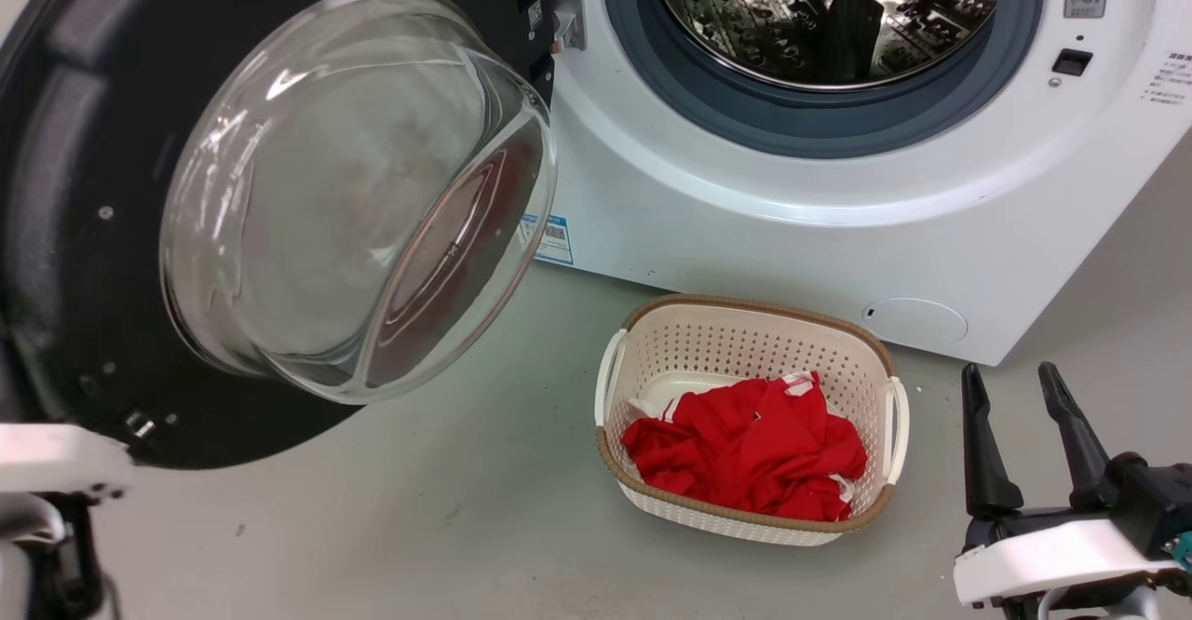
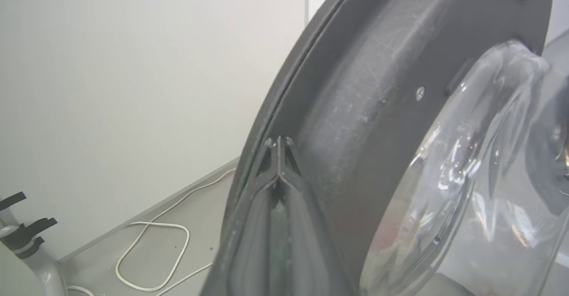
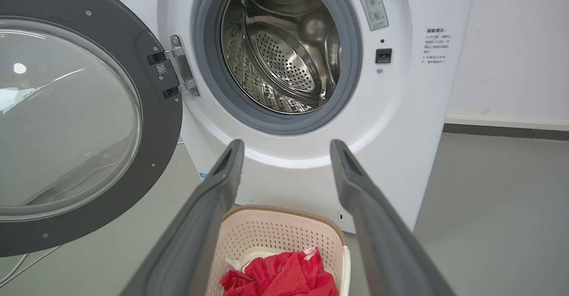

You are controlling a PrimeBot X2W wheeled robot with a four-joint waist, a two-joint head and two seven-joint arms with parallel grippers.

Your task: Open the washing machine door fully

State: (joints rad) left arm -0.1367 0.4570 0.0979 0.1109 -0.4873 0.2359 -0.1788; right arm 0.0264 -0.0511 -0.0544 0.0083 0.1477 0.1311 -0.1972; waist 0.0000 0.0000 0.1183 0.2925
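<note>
The washing machine door (image 1: 56,182) stands swung out to the left on its metal hinge (image 1: 559,15), its inner face and bulging glass bowl (image 1: 354,192) turned toward me. In the left wrist view my left gripper (image 2: 278,142) is shut, fingertips pressed together with nothing between them, lying against the door (image 2: 355,109) just inside its rim. My pale left forearm (image 1: 47,471) shows under the door's lower edge. My right gripper (image 1: 1015,397) is open and empty at the lower right, pointing at the machine front. The right wrist view shows the right gripper (image 3: 286,147), the door (image 3: 155,122) and the hinge (image 3: 180,71).
The steel drum (image 1: 819,6) lies open inside its blue-grey rubber ring (image 1: 819,127). A cream basket (image 1: 745,308) holding red clothes (image 1: 745,448) stands on the grey floor before the machine. Behind the door are a white wall and a looped white cable (image 2: 151,251).
</note>
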